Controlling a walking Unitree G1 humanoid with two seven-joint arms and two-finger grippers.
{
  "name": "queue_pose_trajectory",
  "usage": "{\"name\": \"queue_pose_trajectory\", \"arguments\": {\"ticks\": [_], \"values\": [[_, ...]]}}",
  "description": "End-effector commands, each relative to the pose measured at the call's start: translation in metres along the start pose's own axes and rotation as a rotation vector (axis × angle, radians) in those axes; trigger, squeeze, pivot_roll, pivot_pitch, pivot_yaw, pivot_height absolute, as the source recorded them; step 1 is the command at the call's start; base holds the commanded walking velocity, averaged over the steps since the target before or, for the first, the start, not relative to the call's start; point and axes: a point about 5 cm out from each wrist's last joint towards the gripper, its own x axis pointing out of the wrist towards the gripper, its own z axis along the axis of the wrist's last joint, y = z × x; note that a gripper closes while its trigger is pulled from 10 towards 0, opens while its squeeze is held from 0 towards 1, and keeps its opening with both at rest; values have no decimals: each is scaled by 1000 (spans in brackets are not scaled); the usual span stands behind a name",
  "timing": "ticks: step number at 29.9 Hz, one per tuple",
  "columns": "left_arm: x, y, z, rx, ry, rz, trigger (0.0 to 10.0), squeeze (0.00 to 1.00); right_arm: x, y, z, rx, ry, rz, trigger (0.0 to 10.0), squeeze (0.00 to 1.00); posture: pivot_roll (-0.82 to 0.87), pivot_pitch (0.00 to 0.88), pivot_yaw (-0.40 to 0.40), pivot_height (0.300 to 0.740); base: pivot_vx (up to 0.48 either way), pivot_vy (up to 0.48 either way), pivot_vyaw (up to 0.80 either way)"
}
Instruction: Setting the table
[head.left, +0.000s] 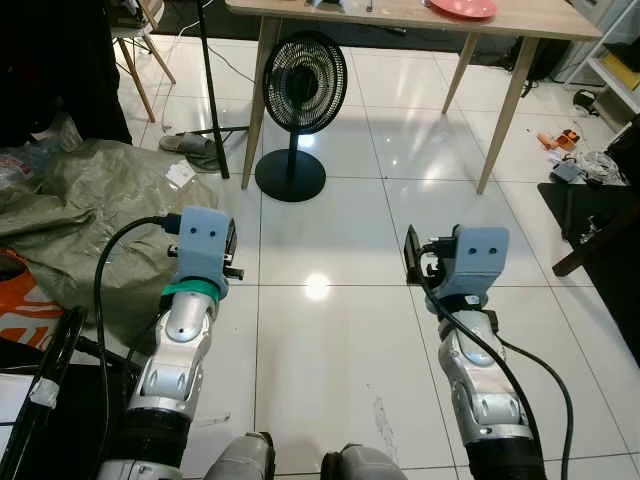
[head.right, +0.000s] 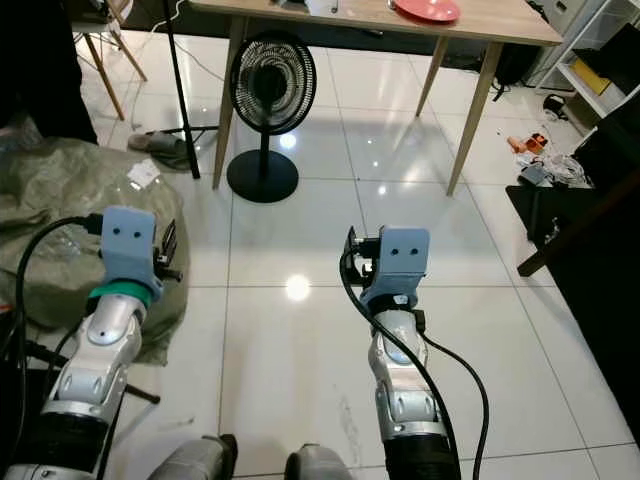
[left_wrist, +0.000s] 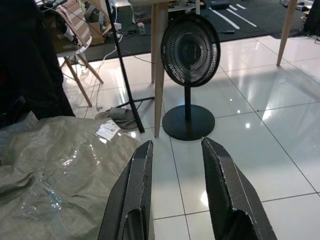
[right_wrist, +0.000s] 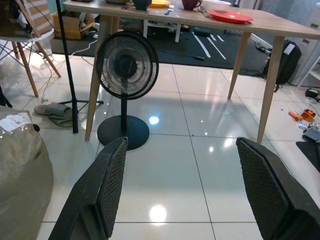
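Observation:
A light wooden table (right_wrist: 280, 30) stands across the tiled floor ahead of me. On its top lie a red plate (right_wrist: 231, 16), a dark red cup (right_wrist: 191, 4) and a yellow plate (right_wrist: 159, 3); the red plate (head.left: 462, 7) is near the table's right end. Both arms are held out high over the floor, well short of the table. My left gripper (left_wrist: 177, 190) is open with a narrow gap and nothing in it. My right gripper (right_wrist: 182, 190) is open wide and holds nothing.
A black floor fan (head.left: 300, 95) stands just to the right of the table's left leg. A grey-green plastic sheet (head.left: 90, 200) lies bunched at the left, with a black stand pole (head.left: 210, 90) and a slipper (head.left: 190, 145) behind it. Small clutter (head.left: 575, 165) and dark furniture (head.left: 600, 230) sit at the right.

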Motion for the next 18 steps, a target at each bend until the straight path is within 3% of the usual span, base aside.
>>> {"name": "queue_pose_trajectory", "arguments": {"ticks": [1,18], "values": [[-3,-1,-3,11,17,2,10000,0,0,-2,-4,1,16,-2,10000,0,56,20,-67,740,0,0,0],[-3,-3,-3,17,15,26,10000,0,-2,-1,-3,-13,15,22,10000,0,27,25,-77,740,298,0,0]]}}
